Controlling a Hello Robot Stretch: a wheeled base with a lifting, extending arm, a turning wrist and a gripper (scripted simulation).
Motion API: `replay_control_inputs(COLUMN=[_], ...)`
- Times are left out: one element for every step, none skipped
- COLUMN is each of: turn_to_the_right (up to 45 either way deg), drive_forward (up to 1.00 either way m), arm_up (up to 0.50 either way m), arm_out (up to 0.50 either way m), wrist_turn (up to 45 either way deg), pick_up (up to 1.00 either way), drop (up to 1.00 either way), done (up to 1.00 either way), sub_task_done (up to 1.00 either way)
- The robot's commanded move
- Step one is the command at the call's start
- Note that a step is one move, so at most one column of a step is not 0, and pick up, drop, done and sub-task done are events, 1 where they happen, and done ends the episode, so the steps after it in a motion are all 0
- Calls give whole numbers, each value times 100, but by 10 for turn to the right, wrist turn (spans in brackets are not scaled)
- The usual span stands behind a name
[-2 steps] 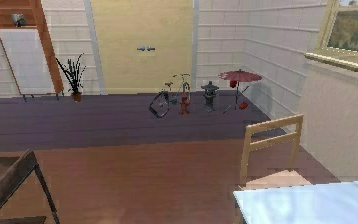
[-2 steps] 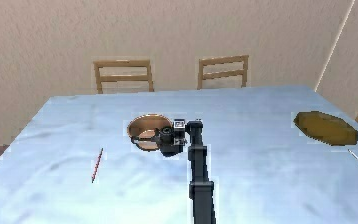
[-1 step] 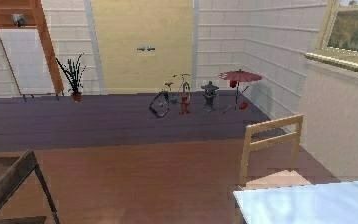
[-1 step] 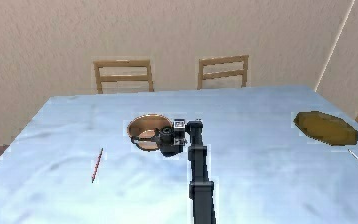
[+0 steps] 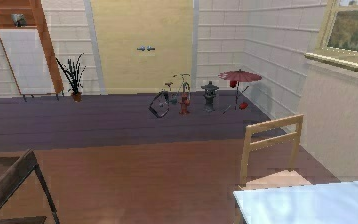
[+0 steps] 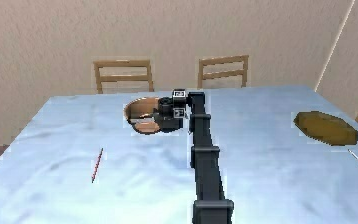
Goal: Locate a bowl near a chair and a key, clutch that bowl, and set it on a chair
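One dark square arm [image 6: 205, 165] crosses the desk [image 6: 277, 175] and ends in the jaws, next to two small white marker squares [image 6: 183, 97]. Whether the jaws are spread or pressed together cannot be told, nor whether they hold anything. The bowl [image 6: 137, 113] sits on the desk at the jaws and reaches out to their left in the arm side view. It is round, shallow and brown like wood, with a paler rim. Its mouth faces up, so it has no long axis and points nowhere along the desk. The desk top is smooth, pale blue and faintly glossy. On the near side of the jaws and to their left lies a thin red sliver [image 6: 97, 166], slanted on the surface. Well off to their right rests a flat olive-brown mat [image 6: 325, 127] with many straight sides. Beyond the jaws, at the desk's far edge against a beige wall, stand a chair [image 6: 123, 75] and a second chair [image 6: 223, 70], both light wood with slatted backs. In the forward view a pale chair [image 5: 272, 145] stands by the desk's corner. Farther off are a small bicycle [image 5: 172, 98], a red parasol-like thing [image 5: 239, 77], a potted plant [image 5: 73, 76] and a cream door [image 5: 142, 45].
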Motion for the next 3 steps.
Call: replay_control_inputs(turn_to_the_right=[0,0,0], drive_forward=[0,0,0], arm_up=[14,0,0], arm_out=[0,0,0], wrist_turn=[0,-450,-450], pick_up=[0,0,0], drop=[0,0,0], done=[0,0,0], sub_task_done=[0,0,0])
